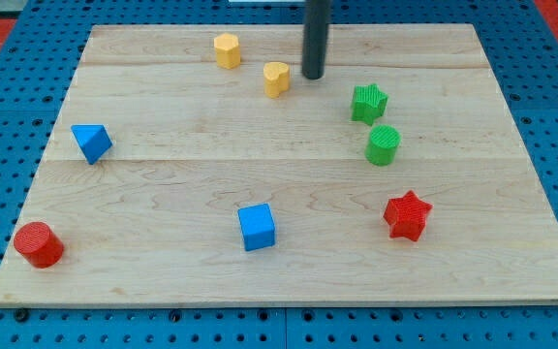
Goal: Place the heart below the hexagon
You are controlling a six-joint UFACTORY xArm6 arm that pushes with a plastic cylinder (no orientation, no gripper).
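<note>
My tip [313,76] stood just right of the yellow heart [276,79], near the desk's [163,184] top edge; the yellow hexagon [227,50] sat upper-left. No claw showed.

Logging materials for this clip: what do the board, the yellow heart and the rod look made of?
The pale wooden board looks like glued planks: grain and seam lines show, matte finish. The yellow heart block seems plastic, possibly 3D-printed; evenly coloured, fine ridging is hard to confirm. The dark rod, my tip just to the heart's right in the view, looks smooth and slightly glossy; metal or plastic, unclear.
</note>
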